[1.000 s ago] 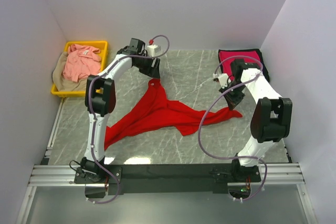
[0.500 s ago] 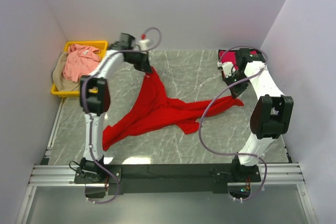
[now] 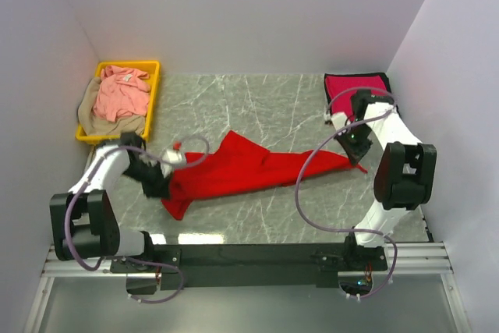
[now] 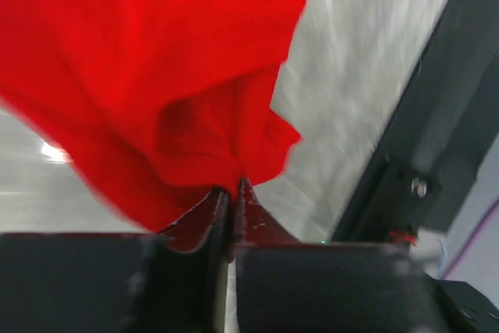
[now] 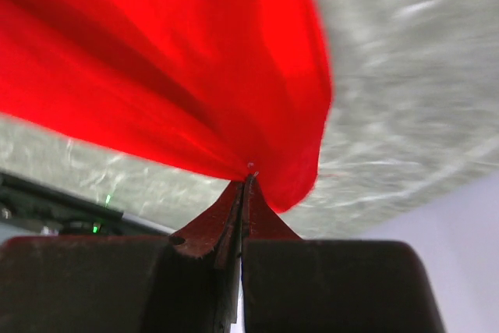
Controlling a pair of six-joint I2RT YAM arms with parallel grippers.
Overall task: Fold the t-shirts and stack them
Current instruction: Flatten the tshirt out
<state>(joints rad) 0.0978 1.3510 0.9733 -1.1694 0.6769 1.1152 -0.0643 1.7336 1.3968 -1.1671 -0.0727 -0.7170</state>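
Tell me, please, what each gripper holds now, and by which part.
Both hold the bright red t-shirt: the left gripper pinches bunched cloth at its left end, the right gripper pinches its right tip.

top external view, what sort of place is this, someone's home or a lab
Most likely a robot lab work cell, not a home: plain white walls box in a marble-patterned table, a left arm and right arm bolted to a metal rail hold a red t-shirt, and a yellow bin holds more.
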